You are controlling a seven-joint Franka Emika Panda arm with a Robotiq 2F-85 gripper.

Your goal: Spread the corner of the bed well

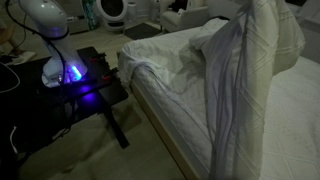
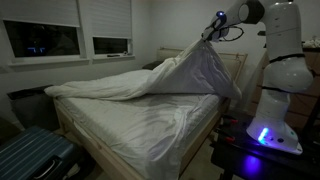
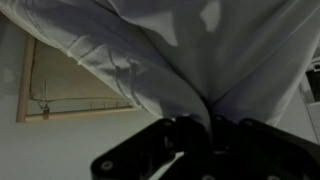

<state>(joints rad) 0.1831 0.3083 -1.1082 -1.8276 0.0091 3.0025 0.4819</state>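
I've got the gripper (image 2: 211, 34) clamped on the corner (image 2: 196, 62), held high over the bed (image 2: 150, 130) — its wrinkled white top bare below, dark windows (image 2: 45, 40) behind.

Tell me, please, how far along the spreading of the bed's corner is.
Done: the gripper is clamped on the duvet corner. In hand: it hangs high above the bed, duvet folded back. Left: laying it flat over the bare mattress.

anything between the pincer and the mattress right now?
Only the duvet: the corner hangs from the pincer and drapes down to the bed, in an exterior view. Nothing else shows there.
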